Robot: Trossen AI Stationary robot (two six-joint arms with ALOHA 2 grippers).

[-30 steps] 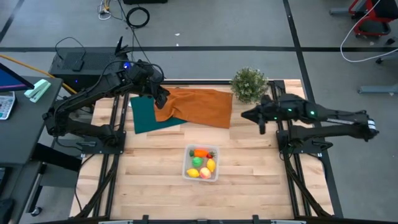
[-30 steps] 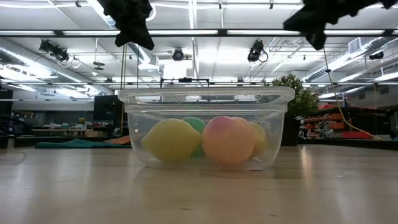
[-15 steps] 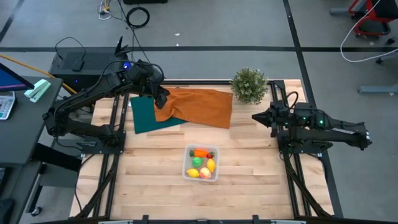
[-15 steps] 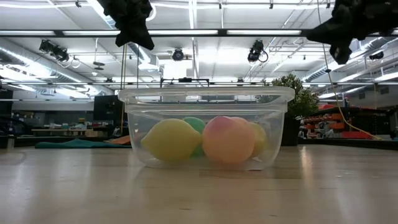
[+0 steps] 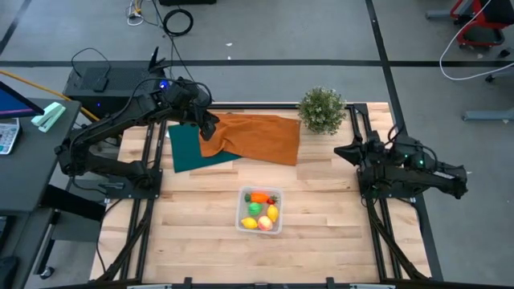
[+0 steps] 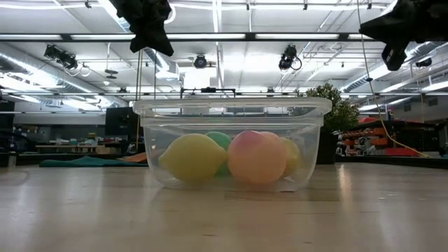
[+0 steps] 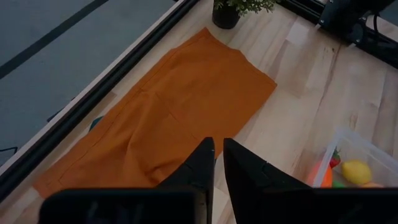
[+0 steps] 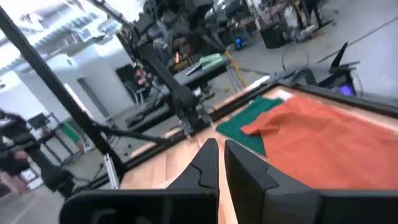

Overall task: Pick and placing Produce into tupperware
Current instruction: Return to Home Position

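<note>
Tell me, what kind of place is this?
Probably a robotics lab in a large hall: robot left arm and right arm at a wooden table, cables on the floor, ceiling strip lights.

Both arms matte black. Left arm (image 5: pixel 120 120): blue light near wrist. Right arm (image 5: pixel 411 167): green lights. Left gripper (image 7: pixel 218 144): black, angular fingers.

The right gripper (image 8: pixel 219 148) shows its two dark fingers (image 8: pixel 200 168) close together, with only a thin slit between them and nothing held. Past them lies the wooden table (image 8: pixel 155 171). An orange cloth (image 8: pixel 323 137) is spread on it, with a green cloth (image 8: pixel 252 121) touching its far edge. A dark frame bar (image 8: pixel 62 93) slants across a blurred workshop behind.
</note>
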